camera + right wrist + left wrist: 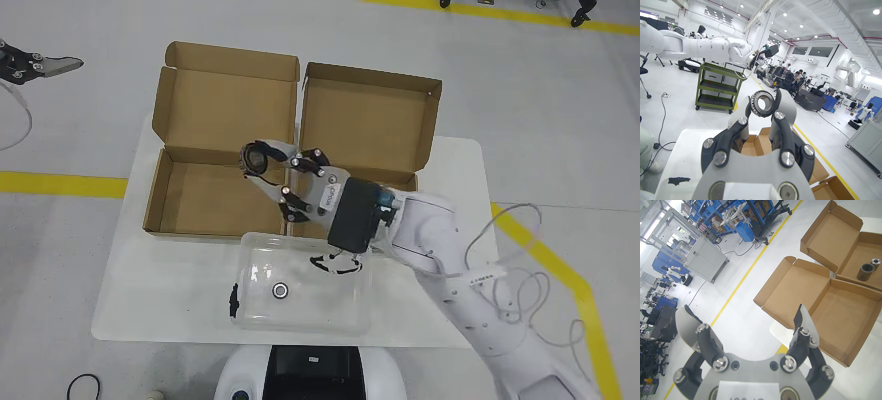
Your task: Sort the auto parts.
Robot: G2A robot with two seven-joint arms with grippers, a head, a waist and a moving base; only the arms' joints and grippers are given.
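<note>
Lower bearing, clamped in right gripper, near empty box floor before release. Leave parted left gripper aside.

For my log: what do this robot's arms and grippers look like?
The left gripper and right gripper each have a grey metal palm plate with silver screws, black linkages, and curved white jaws with black ribbed pads. The right arm is glossy white with a black wrist block and a thin white cable looped alongside.
</note>
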